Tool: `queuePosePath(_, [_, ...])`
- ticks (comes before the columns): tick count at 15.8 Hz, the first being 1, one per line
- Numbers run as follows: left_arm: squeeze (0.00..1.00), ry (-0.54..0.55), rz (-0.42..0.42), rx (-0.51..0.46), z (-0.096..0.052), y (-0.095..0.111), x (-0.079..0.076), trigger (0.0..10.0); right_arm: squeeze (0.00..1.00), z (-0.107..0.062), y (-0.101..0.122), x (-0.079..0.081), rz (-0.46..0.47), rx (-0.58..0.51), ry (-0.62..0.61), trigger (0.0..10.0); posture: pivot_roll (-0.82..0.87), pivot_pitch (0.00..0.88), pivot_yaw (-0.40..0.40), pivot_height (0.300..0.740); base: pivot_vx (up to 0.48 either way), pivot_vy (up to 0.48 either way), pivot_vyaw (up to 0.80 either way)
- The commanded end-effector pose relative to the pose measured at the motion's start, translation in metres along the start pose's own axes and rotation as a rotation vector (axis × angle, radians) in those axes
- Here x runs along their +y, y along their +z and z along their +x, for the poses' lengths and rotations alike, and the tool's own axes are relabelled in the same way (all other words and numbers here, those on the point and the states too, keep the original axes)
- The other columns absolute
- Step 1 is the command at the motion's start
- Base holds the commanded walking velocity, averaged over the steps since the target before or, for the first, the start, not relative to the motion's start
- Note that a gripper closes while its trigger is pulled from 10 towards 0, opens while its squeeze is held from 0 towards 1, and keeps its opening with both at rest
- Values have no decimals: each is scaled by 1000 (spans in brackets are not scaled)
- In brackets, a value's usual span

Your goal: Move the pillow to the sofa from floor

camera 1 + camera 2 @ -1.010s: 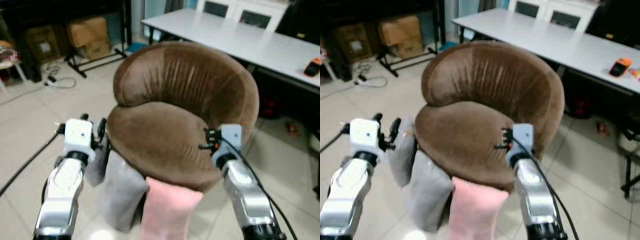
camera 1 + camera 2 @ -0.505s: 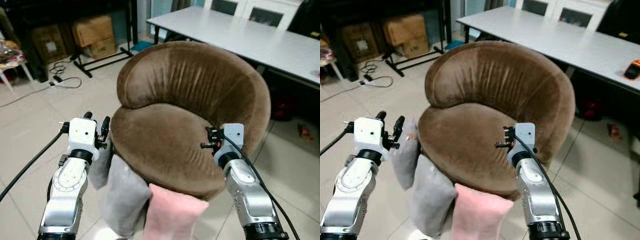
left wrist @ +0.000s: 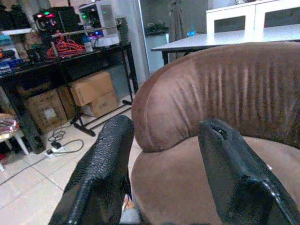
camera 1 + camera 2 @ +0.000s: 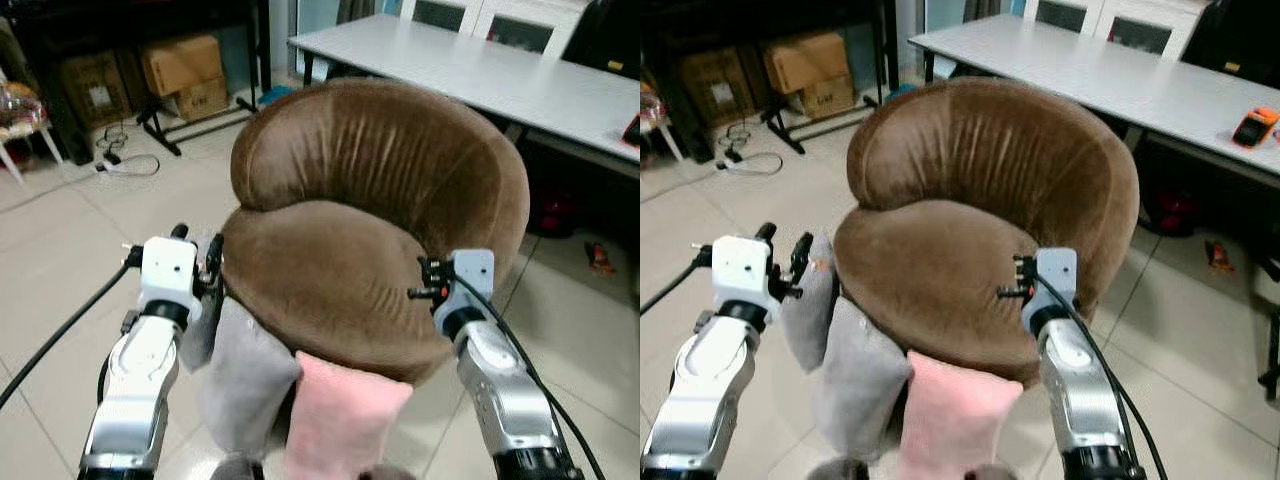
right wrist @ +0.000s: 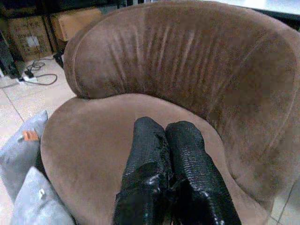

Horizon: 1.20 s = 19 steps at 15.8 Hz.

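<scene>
3 pillows lean on the floor against the brown sofa (image 4: pixel 370 230): 2 grey, and a pink pillow (image 4: pixel 345 420) nearest. The left tool (image 3: pixel 164 159) hovers spread beside them, ready to reach; the right tool (image 5: pixel 166 154) is pinched empty over the seat.

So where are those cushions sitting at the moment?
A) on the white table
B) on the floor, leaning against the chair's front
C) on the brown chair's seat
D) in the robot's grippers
B: the grey pillows and the pink pillow stand on the tiled floor, propped against the brown sofa chair, whose seat is bare.
</scene>
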<state>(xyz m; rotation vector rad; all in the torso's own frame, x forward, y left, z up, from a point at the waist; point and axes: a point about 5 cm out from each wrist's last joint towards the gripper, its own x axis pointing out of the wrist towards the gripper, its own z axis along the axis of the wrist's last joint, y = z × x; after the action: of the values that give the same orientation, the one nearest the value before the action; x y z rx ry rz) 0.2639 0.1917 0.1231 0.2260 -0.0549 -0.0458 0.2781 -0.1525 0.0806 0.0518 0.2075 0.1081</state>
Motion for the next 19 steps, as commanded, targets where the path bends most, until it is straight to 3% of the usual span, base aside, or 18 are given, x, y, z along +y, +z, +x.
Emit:
queuePosePath(1, [0, -2, 9, -3, -2, 0, -2, 10000, 0, 0, 3, -1, -3, -6, 4, 10000, -60, 0, -54, 630, 0, 0, 0])
queuePosePath(7, [0, 32, -18, -18, -5, -1, 1, 10000, 0, 1, 3, 0, -21, -1, 17, 10000, -53, 0, -67, 565, 0, 0, 0])
queuePosePath(12, [0, 35, -26, -12, -6, -2, 2, 10000, 0, 1, 4, 0, -30, -7, 11, 10000, -51, 0, -70, 565, 0, 0, 0])
queuePosePath(16, [0, 31, -32, -10, -7, -2, 3, 10000, 0, 2, 4, 0, -54, 8, 15, 10000, -53, 0, -70, 565, 299, 0, 0])
queuePosePath(19, [0, 31, -34, -7, -7, -3, 3, 10000, 0, 3, 5, 0, -66, 16, 16, 10000, -54, 0, -71, 565, 331, 0, 600])
